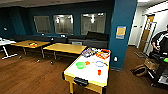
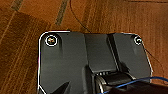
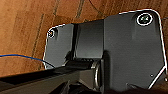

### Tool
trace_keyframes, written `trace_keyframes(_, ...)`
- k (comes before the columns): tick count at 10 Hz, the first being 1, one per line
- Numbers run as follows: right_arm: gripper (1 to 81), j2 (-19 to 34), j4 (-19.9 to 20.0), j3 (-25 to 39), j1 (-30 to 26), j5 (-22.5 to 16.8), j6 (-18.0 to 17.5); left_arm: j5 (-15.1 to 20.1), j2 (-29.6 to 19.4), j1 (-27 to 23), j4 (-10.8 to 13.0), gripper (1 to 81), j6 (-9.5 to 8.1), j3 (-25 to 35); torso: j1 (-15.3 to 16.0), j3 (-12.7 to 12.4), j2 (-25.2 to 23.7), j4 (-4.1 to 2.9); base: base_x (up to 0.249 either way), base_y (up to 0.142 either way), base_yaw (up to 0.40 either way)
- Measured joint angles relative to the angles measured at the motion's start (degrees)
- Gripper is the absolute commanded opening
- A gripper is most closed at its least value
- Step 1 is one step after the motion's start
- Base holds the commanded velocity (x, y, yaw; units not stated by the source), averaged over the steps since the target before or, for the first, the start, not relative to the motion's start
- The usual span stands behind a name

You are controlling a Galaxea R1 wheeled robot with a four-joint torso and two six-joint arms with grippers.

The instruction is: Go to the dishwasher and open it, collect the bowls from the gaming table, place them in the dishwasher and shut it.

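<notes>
Left: white table [image 1: 5, 42], then two yellow-topped tables [image 1: 27, 44] along the dark sofa [image 1: 87, 40]. Centre: gaming table [image 1: 86, 82], white tabletop, yellow sides, just ahead of the robot. Green bowl [image 1: 80, 65] sits on the tabletop near its left edge, orange bits and a blue ring [image 1: 99, 64] beside it; possibly more bowls among the clutter at the far end, too blurred to tell. Right: teal pillar [image 1: 122, 32], a person [image 1: 160, 42] by a cart. Wrist views face wood floor [image 2: 25, 30]; fingers' state cannot tell for either arm. Progress: bowls not yet collected, loading and closing left; dishwasher state unknown.
</notes>
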State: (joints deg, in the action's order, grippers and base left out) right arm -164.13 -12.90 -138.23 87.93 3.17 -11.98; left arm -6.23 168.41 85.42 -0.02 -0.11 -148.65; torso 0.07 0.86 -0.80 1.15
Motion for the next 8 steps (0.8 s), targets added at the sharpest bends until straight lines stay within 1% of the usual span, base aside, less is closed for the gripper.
trace_keyframes(8, 81.1, -0.01, -0.05, 0.0, 0.0, 0.0, 0.0, 0.01, -0.02, -0.04, 0.0, 81.1, 0.01, 0.0, -0.02, 0.0, 0.02, 0.0, 0.067, 0.102, 0.0)
